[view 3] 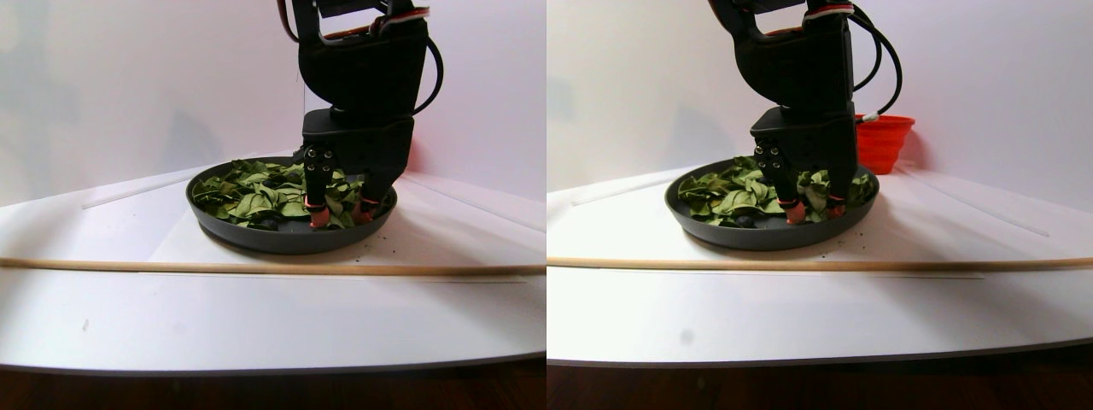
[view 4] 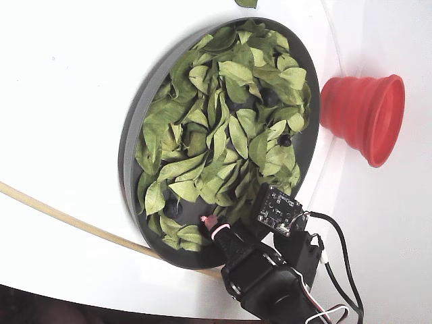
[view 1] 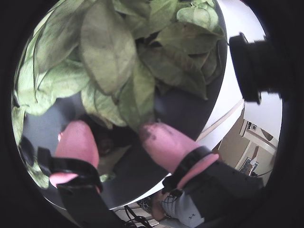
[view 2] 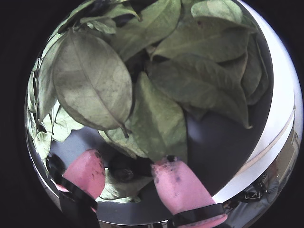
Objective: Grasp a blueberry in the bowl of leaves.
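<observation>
Two pink-tipped fingers (view 2: pixel 128 173) are seen spread apart in both wrist views, lowered into the bowl (view 4: pixel 131 145) at its near edge. Between the fingers, a dark round blueberry (view 2: pixel 122 172) is seen lying on the bowl floor, partly tucked under leaf edges; whether either fingertip touches it cannot be told. Nothing is seen pinched.

Beyond the fingertips, the leaves (view 2: pixel 92 80) are piled thickly: one broad pale leaf is seen just ahead of the left finger in a wrist view, and a darker pointed leaf (view 2: pixel 161 123) is seen reaching down to the tip of the right finger, overlapping the space above the berry. A strip of bare grey bowl floor is visible to the right of the right finger. Under and behind the fingers, a smaller leaf (view 2: pixel 116 190) is seen lying flat.

In the fixed view, the fingers (view 4: pixel 210 223) are shown at the lower rim of the bowl, with a few other dark berries (view 4: pixel 285 140) well apart from them, among the leaves on the far side. A red ribbed cup (view 4: pixel 364 118) is seen standing upright on the white worktop (view 4: pixel 61 81) beyond the bowl, well away from the fingers. A thin wooden rod (view 3: pixel 256 267) is seen running across the worktop in front of the bowl, passing close to its rim near the arm.
</observation>
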`<act>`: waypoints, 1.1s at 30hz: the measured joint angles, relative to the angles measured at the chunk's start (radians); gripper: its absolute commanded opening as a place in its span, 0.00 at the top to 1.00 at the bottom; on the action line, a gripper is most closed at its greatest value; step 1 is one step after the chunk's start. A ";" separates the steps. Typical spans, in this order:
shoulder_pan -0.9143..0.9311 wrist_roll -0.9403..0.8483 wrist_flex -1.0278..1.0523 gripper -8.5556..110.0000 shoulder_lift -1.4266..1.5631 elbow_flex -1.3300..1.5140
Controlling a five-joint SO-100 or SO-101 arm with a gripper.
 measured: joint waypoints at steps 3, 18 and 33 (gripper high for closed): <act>-0.005 0.000 -0.009 0.76 -0.014 0.000; -0.025 0.038 -0.018 0.78 -0.023 0.000; -0.031 0.026 -0.018 0.82 -0.041 0.025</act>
